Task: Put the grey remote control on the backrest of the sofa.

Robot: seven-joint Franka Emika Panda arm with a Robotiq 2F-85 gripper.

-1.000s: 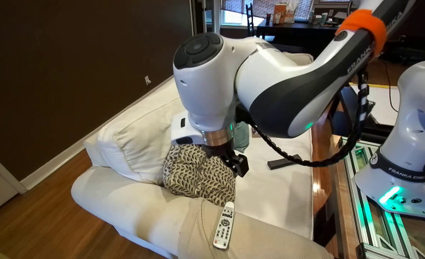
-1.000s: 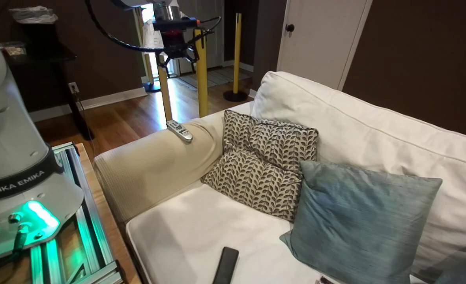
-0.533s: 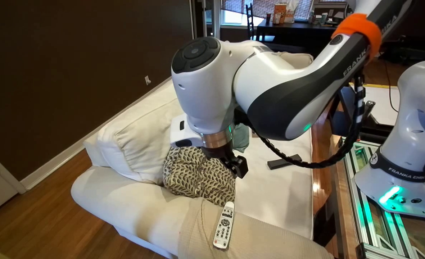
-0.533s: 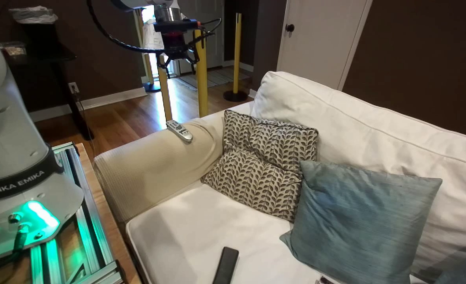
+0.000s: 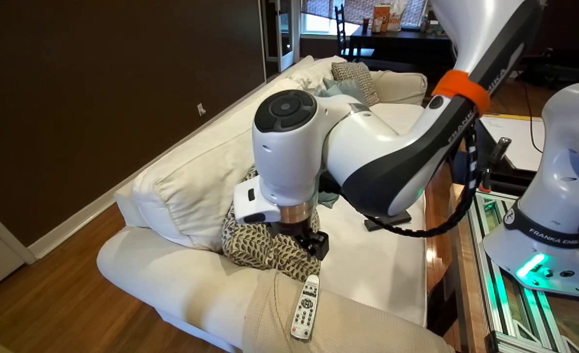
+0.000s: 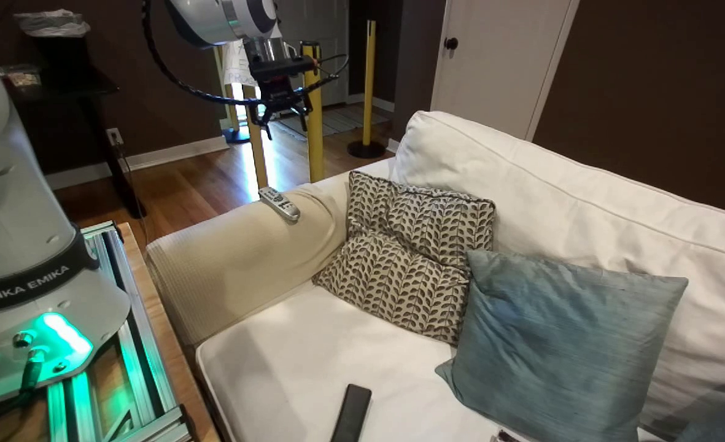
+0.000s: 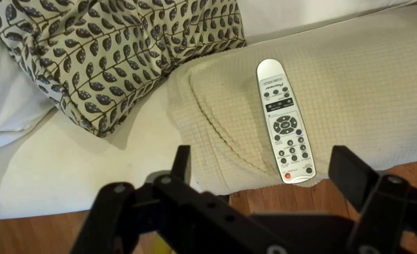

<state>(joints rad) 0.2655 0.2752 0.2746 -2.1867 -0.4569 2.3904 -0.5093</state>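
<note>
The grey remote control [image 7: 285, 116] lies buttons up on the cloth-covered armrest; it shows in both exterior views [image 5: 305, 308] [image 6: 279, 204]. The backrest of the sofa [image 6: 558, 190] is a long puffy off-white cushion ridge along the wall; it also shows in an exterior view [image 5: 196, 186]. My gripper [image 7: 263, 158] is open and empty, its fingers wide apart. In an exterior view my gripper [image 6: 287, 130] hangs in the air well above the armrest. In the wrist view the lower end of the remote shows between the fingers, below them and not touched.
The rounded armrest [image 6: 233, 258] has a beige cover. A leaf-pattern pillow [image 6: 411, 252] and a teal pillow [image 6: 571, 337] lean on the backrest. A black bar-shaped remote [image 6: 351, 414] lies on the seat. Yellow posts [image 6: 314, 123] stand behind the armrest. A dark wall [image 5: 98, 98] runs behind the sofa.
The arm and gripper have come down toward the armrest, mostly in the last half second. The gripper stays open. The grey remote has not moved.
</note>
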